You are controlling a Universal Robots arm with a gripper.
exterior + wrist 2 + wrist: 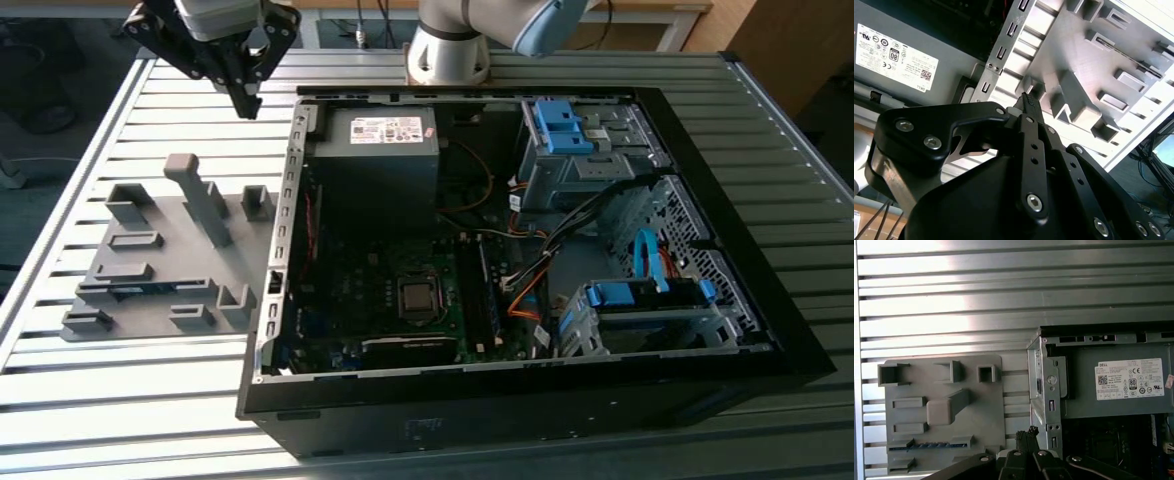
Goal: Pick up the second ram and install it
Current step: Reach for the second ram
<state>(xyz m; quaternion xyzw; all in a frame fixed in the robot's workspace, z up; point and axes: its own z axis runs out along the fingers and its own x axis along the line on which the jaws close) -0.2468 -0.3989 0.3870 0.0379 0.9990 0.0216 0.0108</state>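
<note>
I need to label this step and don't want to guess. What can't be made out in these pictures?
- Ram: first wrist view, tray slot walls hide most of it; chips and label unseen.
- Motherboard: exterior view, too dark and small to tell whether a ram is seated.
- Part of tray: second wrist view, the hand covers it.
</note>
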